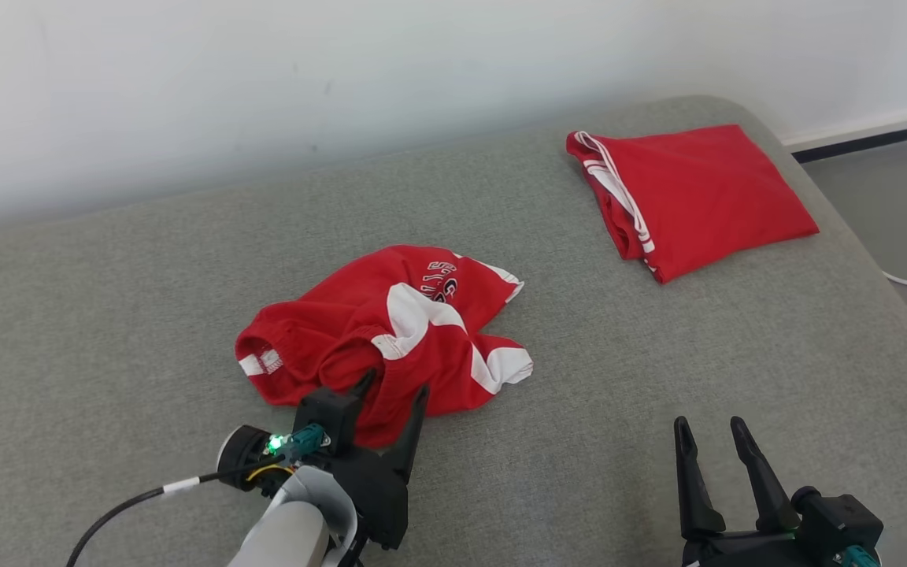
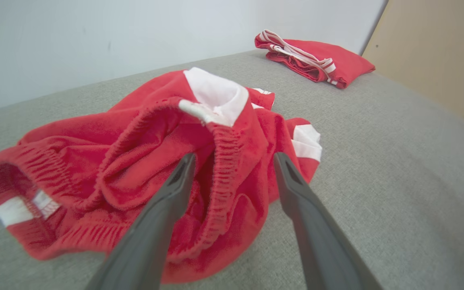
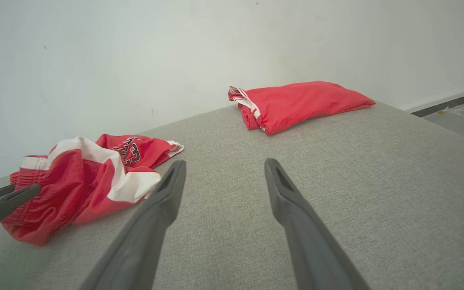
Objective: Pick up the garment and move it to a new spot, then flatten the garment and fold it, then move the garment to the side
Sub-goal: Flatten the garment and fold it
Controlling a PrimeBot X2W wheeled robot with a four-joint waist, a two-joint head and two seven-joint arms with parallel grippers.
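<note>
A folded red cloth [image 1: 701, 193] lies well apart at the far right corner of the grey cushion [image 1: 107, 299], near the wall [image 1: 264, 79]; bare cushion stretches ahead of my right jaws, which stand apart. The crumpled garment [image 1: 390, 331], red with white panels, sits mid-cushion; my left jaws stand apart astride its gathered waistband [image 2: 226, 161].

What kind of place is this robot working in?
Likely a domestic-style room: a grey upholstered surface against a white wall, holding a crumpled red garment and a folded red garment.
</note>
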